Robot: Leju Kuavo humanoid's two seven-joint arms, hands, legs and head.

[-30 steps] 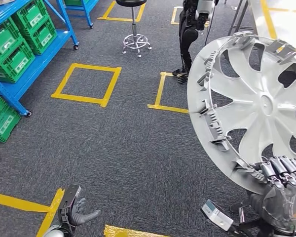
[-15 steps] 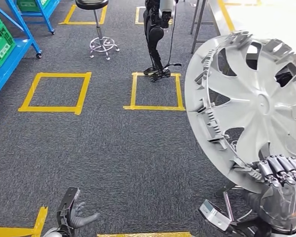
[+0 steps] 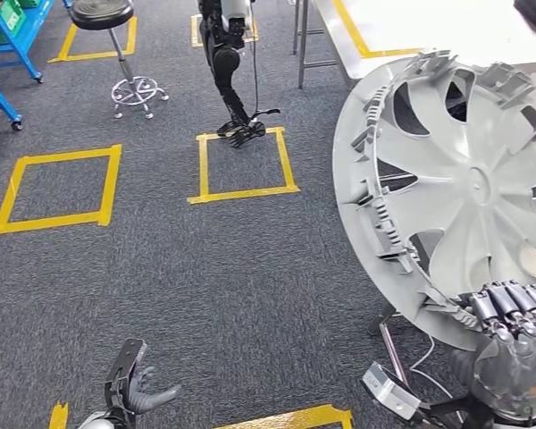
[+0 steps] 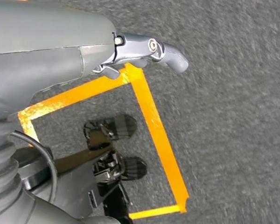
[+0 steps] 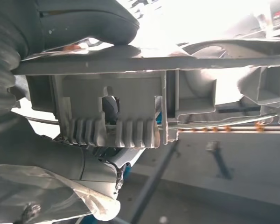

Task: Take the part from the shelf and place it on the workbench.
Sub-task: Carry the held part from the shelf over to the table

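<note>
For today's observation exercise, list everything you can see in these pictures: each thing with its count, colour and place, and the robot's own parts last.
Wheel cover: one, silver-grey, on the right, held up by its lower rim.
Workbench: one, pale top on metal legs, upper right.
Stool: one, black seat, chrome base, upper left.
Shelf frame: blue, upper left corner, holding a green crate.
Tape squares: two full, yellow, on the grey carpet; further yellow tape along the near edge.
Second robot: one, black legs, standing at the far edge of the middle tape square.
Left hand: grey, bottom left, holds nothing.
Right hand: grey, bottom right, grips the wheel cover's rim.
</note>
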